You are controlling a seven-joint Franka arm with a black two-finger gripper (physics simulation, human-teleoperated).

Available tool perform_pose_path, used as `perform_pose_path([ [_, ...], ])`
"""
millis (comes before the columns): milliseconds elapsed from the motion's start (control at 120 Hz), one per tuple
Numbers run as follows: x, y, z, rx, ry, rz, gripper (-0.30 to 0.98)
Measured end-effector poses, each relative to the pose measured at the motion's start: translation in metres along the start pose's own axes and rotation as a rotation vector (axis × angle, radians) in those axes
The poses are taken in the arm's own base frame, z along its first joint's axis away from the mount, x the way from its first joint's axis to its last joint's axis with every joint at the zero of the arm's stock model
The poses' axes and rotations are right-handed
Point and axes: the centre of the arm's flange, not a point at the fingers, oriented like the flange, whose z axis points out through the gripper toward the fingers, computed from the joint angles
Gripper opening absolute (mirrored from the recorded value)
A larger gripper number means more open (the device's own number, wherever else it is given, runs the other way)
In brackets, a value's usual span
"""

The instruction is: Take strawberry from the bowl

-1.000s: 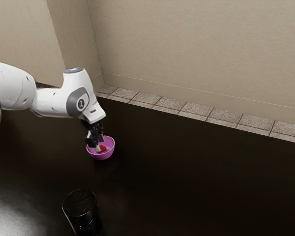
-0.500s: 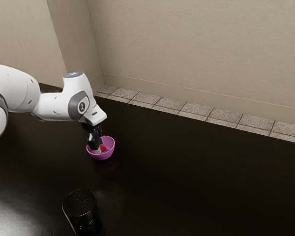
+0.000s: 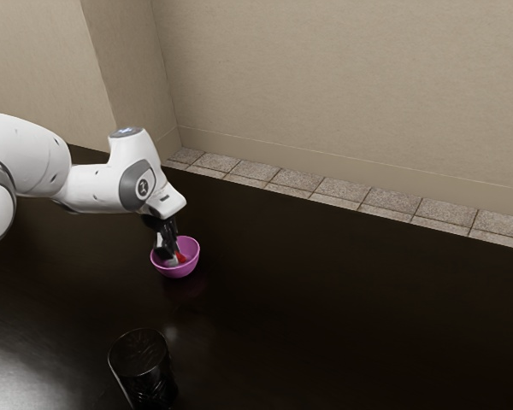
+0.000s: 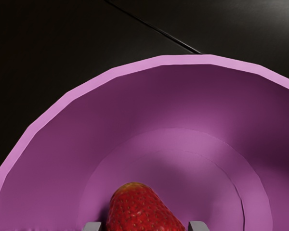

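Holding the fingers (image 3: 168, 256) parted, down inside the pink bowl (image 3: 179, 272), with the strawberry (image 4: 139, 211) between the tips. Can make out slim gaps at the strawberry's sides, so probably not gripping yet, though hard to be certain with the lower part of the fruit cut off from sight. Can't tell of any lift either: strawberry in the bowl, low down, close between the fingers. Must count the bowl as all around the fingertips, upright on the dark worktop (image 3: 342, 316), with rim unbroken as far as visible. Reaching in from the exterior view's left with the white arm (image 3: 94, 184), bent above the fingers and angled down to them. Well apart from the fingers, toward the exterior view's lower edge, can see a black container (image 3: 144, 367), standing on the same worktop. Far beyond the fingers, past the worktop's edge, can see speckled floor tiles (image 3: 325, 188) and a beige wall (image 3: 342, 85).
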Motion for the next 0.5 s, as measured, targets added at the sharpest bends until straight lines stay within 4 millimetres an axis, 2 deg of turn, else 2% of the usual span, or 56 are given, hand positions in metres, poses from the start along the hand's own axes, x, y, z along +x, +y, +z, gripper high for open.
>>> perform_pose_path([
  [167,0.001,0.0,-0.005,0.011,0.0,-0.011,0.11],
  [275,0.01,0.001,-0.026,0.042,0.011,-0.009,0.08],
  [342,0.039,0.012,-0.052,0.077,0.028,0.031,0.06],
  [408,0.08,0.028,-0.064,0.1,0.041,0.092,0.04],
  [450,0.101,0.035,-0.061,0.104,0.04,0.122,0.03],
  [500,0.115,0.039,-0.047,0.099,0.037,0.137,0.02],
])
